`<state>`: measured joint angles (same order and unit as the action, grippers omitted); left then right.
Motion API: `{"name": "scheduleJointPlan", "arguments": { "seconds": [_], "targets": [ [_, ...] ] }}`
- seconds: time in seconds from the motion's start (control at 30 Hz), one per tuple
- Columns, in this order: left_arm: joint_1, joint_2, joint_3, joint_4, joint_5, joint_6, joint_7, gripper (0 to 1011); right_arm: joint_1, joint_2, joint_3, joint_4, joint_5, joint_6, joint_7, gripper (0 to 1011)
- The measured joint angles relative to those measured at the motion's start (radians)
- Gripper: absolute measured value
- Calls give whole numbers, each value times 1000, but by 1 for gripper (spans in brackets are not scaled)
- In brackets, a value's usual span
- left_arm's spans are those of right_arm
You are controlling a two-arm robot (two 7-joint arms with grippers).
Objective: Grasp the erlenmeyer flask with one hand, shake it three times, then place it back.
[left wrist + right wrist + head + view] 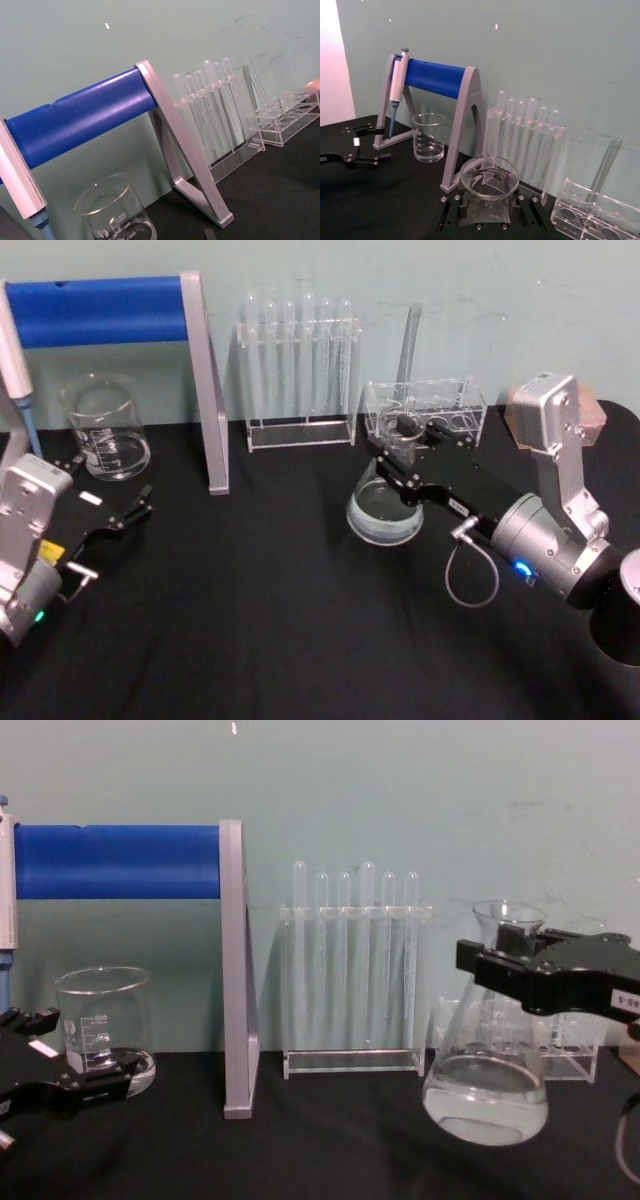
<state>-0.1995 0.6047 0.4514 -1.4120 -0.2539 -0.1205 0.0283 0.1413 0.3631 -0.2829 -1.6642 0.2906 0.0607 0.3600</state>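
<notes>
The erlenmeyer flask [385,510] is clear glass with a little liquid in its wide base, right of the table's middle. My right gripper [405,445] is shut on its neck just under the flared lip. In the chest view the flask [487,1090] leans slightly, and the black right gripper [505,965] clamps the neck from the right. I cannot tell whether the base touches the black cloth. From the right wrist I look down into the flask's mouth [489,177], a jaw on each side. My left gripper [110,490] is held open above the cloth at the left, holding nothing.
A glass beaker [105,430] stands at the back left, just beyond the left gripper. Behind it is a blue-barred pipette stand [100,310]. A rack of test tubes [298,370] is at the back centre. A low clear rack [425,405] sits right behind the flask.
</notes>
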Motion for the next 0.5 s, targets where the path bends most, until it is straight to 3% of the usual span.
{"name": "scheduleJointPlan", "arguments": {
  "seconds": [0.5],
  "targets": [
    [0,0,0,0,0,0,0,1001,-8,17,-23,-16,17,-3,4,450]
  ]
}}
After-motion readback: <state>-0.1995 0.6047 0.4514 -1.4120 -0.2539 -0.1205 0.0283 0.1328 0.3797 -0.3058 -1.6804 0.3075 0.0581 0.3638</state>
